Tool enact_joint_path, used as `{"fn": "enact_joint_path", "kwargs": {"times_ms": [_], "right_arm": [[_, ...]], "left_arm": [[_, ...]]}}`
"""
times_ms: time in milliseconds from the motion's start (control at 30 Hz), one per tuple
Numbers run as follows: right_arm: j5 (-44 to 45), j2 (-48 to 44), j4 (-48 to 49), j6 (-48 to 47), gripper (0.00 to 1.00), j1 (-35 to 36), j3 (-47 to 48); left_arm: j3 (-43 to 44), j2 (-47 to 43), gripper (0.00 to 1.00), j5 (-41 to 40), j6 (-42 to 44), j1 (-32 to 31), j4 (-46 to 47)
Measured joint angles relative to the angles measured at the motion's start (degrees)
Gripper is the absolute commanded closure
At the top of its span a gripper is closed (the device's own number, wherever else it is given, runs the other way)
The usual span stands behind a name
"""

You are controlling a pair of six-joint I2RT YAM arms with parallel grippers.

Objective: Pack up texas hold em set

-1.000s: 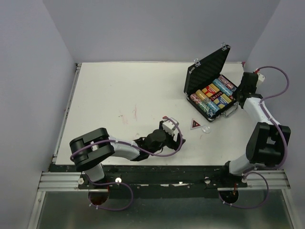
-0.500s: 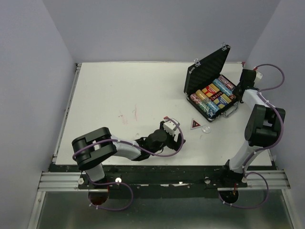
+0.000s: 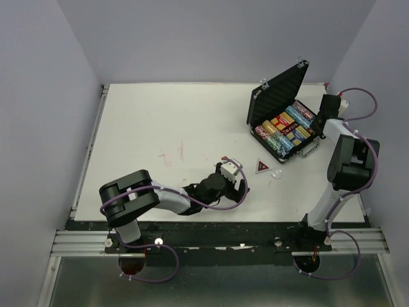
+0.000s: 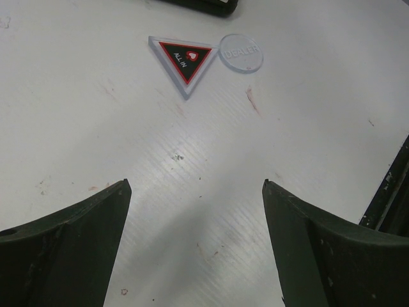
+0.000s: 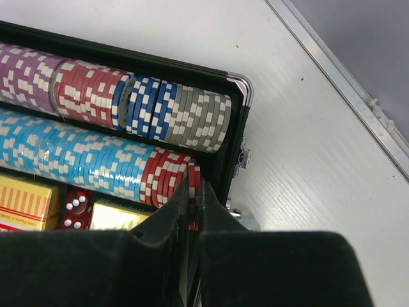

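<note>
the marker point(image 4: 184, 59) lies just left of the disc point(image 4: 241, 52), both before the case point(image 3: 281, 96).

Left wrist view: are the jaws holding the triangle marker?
No, the marker lies flat on the table ahead of the open, empty jaws, next to the disc.

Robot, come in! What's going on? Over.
Left gripper open, facing triangle marker, clear disc. Right gripper shut over chip rows in open case. Nothing blocking.
</note>
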Motion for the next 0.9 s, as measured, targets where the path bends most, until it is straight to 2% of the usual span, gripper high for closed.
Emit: {"fn": "enact_joint_path", "kwargs": {"times_ms": [167,233,333,700,900], "right_arm": [[0.0,0.6,0.0,0.4,0.77,0.0,0.6],[0.0,0.6,0.0,0.5,0.77,0.0,0.6],[0.0,0.6,0.0,0.6,0.70,0.0,0.6],[-0.1,0.2,0.0,1.3,0.69,0.0,0.6],[-1.4,-4.6,0.2,1.4,0.60,0.0,-1.4]], "left_arm": [[0.0,0.0,0.08,0.3,0.1,0.0,0.0],[0.0,0.1,0.08,0.4,0.1,0.0,0.0],[0.4,0.4,0.08,0.6,0.1,0.0,0.0],[0.9,0.8,0.07,1.1,0.1,0.0,0.3],[-1.5,-0.1,0.05,1.1,-0.2,0.3,2.6]]}}
